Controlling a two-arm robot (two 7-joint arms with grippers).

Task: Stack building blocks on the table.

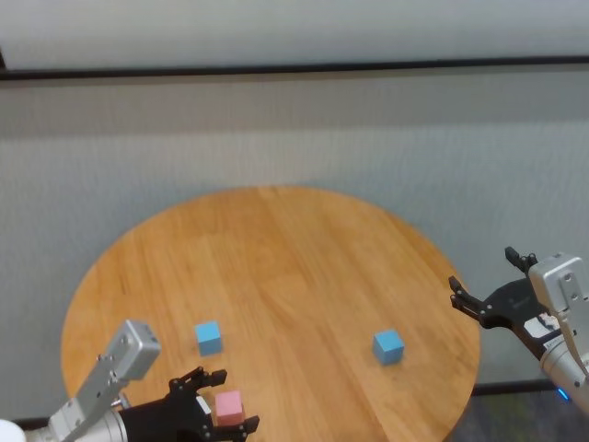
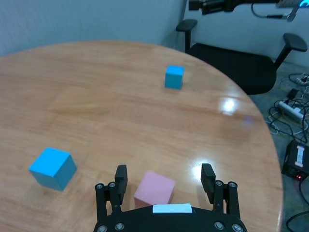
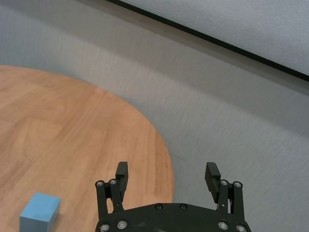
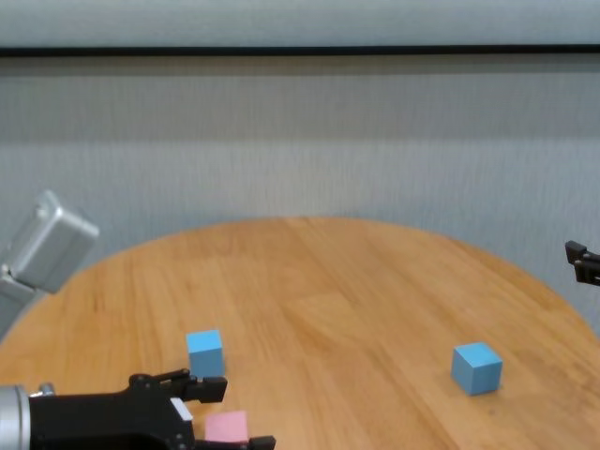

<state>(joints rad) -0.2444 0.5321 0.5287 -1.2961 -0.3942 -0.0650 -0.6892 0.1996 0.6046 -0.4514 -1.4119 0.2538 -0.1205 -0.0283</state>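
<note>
A: Where does the left hand (image 2: 164,176) stand?

B: Low over the near edge of the round wooden tabletop (image 1: 276,267), fingers spread wide with the pink block (image 2: 154,189) between them. No finger touches it yet, as far as I can tell.

A: And the blue ones?

B: One blue block (image 1: 208,337) sits near the pink one, just beyond it. The other blue block (image 1: 387,346) lies well apart, toward the right side. All three rest singly on the wood; nothing is stacked.

A: The right hand (image 1: 490,287)?

B: Hovering off the tabletop's right edge, also spread wide and empty.

A: So how should the pickup go?

B: I'd judge the pink block sits turned a little against the fingers. Square the hand to two flat faces, centre it, then close gently so the cube doesn't twist or skid. Lift straight up before carrying it to the nearer blue block.
</note>
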